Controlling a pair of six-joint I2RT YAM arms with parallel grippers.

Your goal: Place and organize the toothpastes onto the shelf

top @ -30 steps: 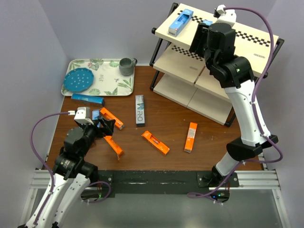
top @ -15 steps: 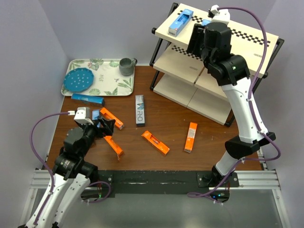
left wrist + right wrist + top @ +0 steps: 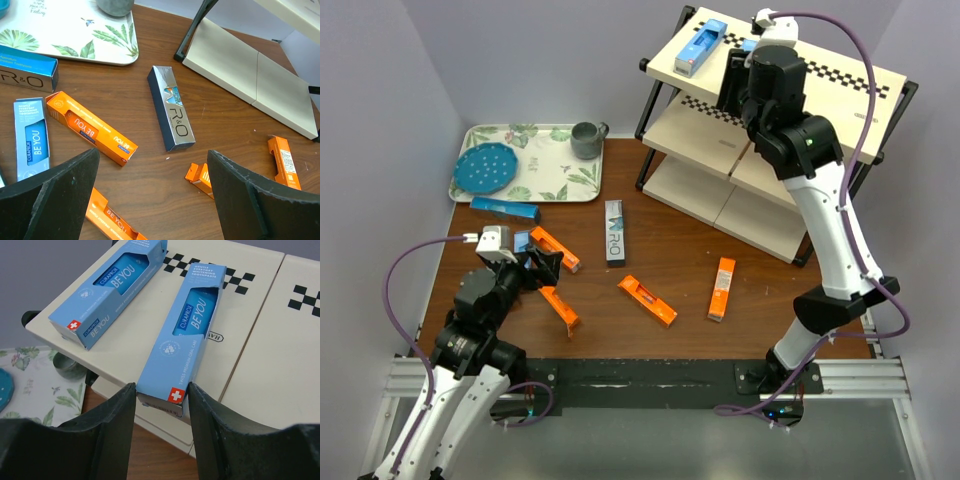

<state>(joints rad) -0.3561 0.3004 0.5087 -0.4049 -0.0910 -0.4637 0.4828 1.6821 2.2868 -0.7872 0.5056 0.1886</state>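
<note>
On the top board of the shelf (image 3: 820, 75) lie two light blue toothpastes. My right gripper (image 3: 161, 390) is shut on the lower end of the right one (image 3: 192, 325), a finger against each side; the other (image 3: 112, 287) lies free to its left. From above, this gripper (image 3: 735, 75) sits over the shelf's top tier. My left gripper (image 3: 152, 175) hovers open over the table with nothing between its fingers. Below it lie a grey toothpaste (image 3: 171, 107), orange ones (image 3: 92, 127) (image 3: 200, 175) (image 3: 284, 161) and a light blue one (image 3: 31, 137).
A leaf-patterned tray (image 3: 550, 170) at the back left carries a blue plate (image 3: 485, 168) and a grey cup (image 3: 586, 139). A darker blue box (image 3: 505, 208) lies just in front of the tray. The shelf's lower boards (image 3: 250, 75) stand at the table's right.
The right gripper's fingers have closed in against the light blue toothpaste, and its wrist has shifted slightly to the left over the shelf. The left arm has not moved.
</note>
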